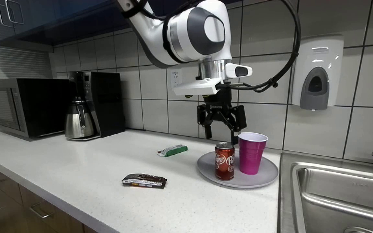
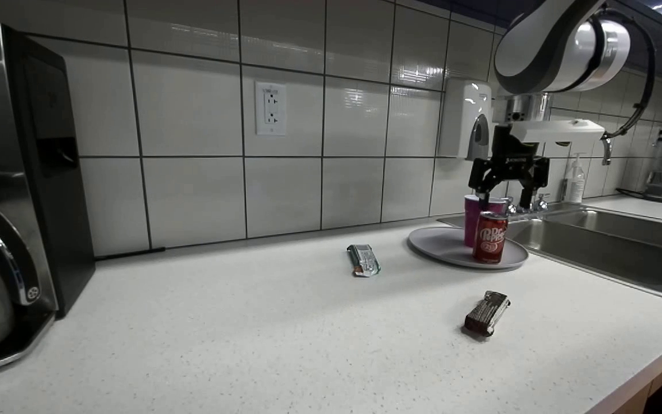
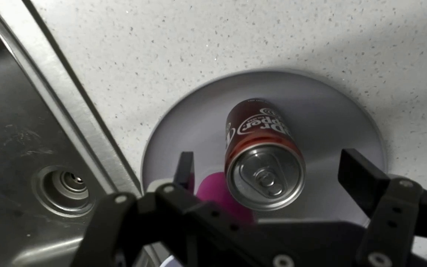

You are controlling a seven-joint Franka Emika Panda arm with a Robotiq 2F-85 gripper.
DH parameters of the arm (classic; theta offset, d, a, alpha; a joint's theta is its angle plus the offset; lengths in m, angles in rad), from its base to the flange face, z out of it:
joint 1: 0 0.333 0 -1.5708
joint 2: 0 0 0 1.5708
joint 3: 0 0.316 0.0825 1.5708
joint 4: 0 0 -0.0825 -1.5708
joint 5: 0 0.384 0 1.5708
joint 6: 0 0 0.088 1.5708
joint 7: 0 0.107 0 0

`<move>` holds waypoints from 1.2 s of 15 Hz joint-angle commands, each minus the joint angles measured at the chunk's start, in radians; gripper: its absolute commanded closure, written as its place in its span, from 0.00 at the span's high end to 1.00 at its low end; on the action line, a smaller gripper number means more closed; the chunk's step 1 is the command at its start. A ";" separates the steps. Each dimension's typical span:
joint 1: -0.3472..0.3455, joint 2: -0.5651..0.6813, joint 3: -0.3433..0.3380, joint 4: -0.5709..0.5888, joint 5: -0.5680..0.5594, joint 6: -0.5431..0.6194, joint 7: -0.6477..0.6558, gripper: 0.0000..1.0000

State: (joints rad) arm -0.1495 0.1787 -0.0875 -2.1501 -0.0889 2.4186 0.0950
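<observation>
My gripper (image 1: 221, 135) is open and empty, pointing down above a grey plate (image 1: 206, 164). A red Dr Pepper can (image 1: 224, 161) stands upright on the plate. In the wrist view the can (image 3: 260, 129) shows between the two spread fingers (image 3: 269, 163), with no finger closed on it. A magenta cup (image 1: 252, 157) stands upright on the plate beside the can, close to one fingertip; I cannot tell whether they touch. In the wrist view the cup (image 3: 213, 189) is mostly hidden behind the can and a finger. In an exterior view the can (image 2: 489, 238) partly covers the cup (image 2: 471, 221).
A green-wrapped bar (image 1: 175, 150) and a brown-wrapped bar (image 1: 144, 180) lie on the white counter (image 1: 86, 168). A steel sink (image 1: 288, 187) borders the plate's side. A soap dispenser (image 1: 317, 72) hangs on the tiled wall. A coffee maker (image 1: 105, 103) and a microwave (image 1: 44, 103) stand farther along.
</observation>
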 commanded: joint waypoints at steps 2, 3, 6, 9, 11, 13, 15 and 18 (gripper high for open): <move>0.016 0.074 -0.016 0.088 0.017 -0.033 -0.003 1.00; 0.017 0.085 -0.016 0.098 0.017 -0.034 -0.003 1.00; 0.018 0.113 -0.016 0.117 0.019 -0.035 -0.004 1.00; 0.020 0.132 -0.017 0.125 0.018 -0.038 -0.003 1.00; 0.021 0.139 -0.017 0.124 0.019 -0.039 -0.002 1.00; 0.022 0.144 -0.018 0.123 0.018 -0.042 0.000 1.00; 0.022 0.150 -0.018 0.127 0.018 -0.045 0.001 1.00; 0.020 0.156 -0.018 0.131 0.021 -0.044 -0.001 0.72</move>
State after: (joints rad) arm -0.1423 0.3207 -0.0916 -2.0558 -0.0852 2.4131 0.0950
